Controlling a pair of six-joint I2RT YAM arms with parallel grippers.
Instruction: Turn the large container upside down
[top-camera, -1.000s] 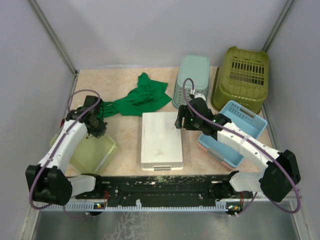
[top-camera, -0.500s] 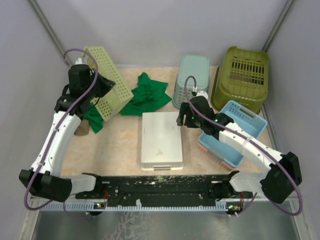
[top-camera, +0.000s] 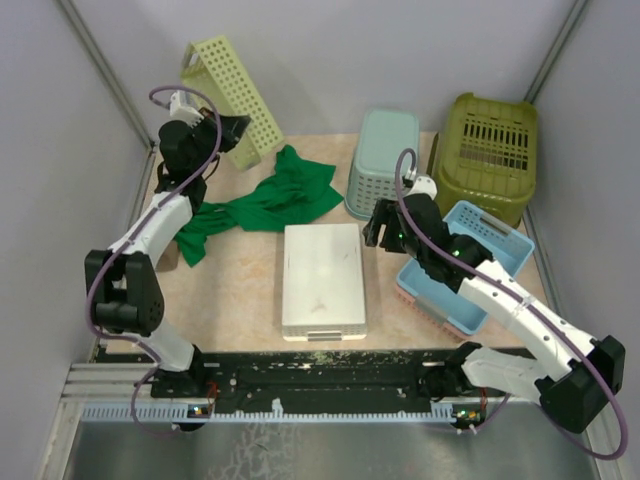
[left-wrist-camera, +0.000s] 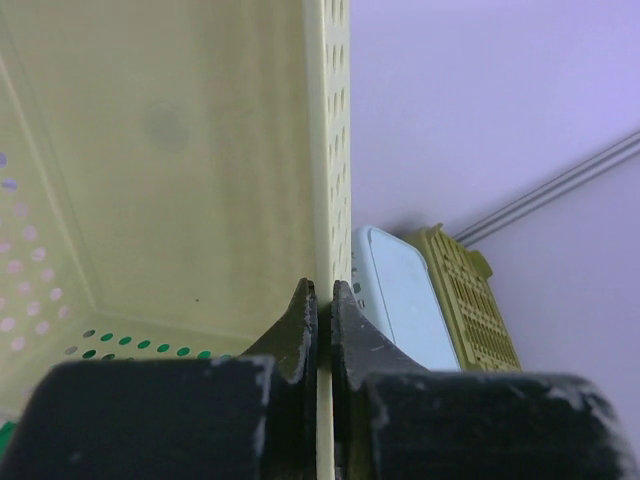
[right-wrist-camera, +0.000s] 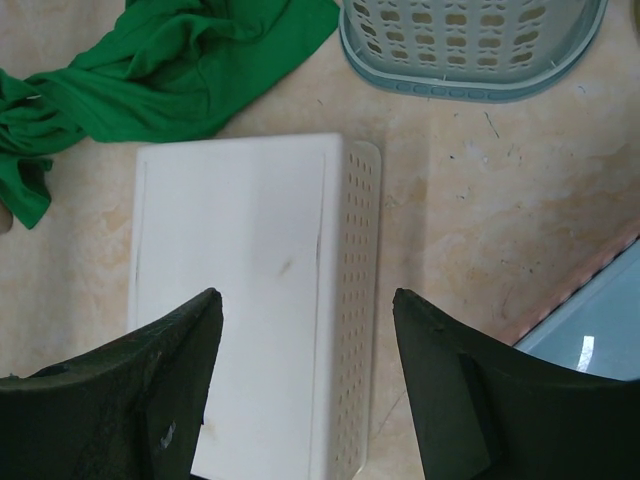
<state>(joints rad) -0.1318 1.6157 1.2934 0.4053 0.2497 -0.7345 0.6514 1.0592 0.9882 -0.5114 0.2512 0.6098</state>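
A deep olive-green tub stands at the back right with its slotted bottom facing up; it also shows in the left wrist view (left-wrist-camera: 462, 290). My left gripper (top-camera: 236, 130) is shut on the wall of the large container, a shallow light-green tray (top-camera: 226, 88), holding it raised and tilted at the back left. In the left wrist view the left gripper (left-wrist-camera: 320, 292) pinches the tray's wall (left-wrist-camera: 328, 150). My right gripper (top-camera: 378, 228) is open and empty, well left of the tub. In the right wrist view the right gripper (right-wrist-camera: 305, 295) hangs over the white box's right edge.
A white perforated box (top-camera: 322, 280) lies bottom up mid-table. A green cloth (top-camera: 270, 195) lies behind it to the left. A pale teal mesh basket (top-camera: 384, 160) stands beside the tub. A light blue basket (top-camera: 470, 265) lies under the right arm.
My left arm lifted the light-green tray from the front left of the table up to the back left. My right arm shifted slightly right.
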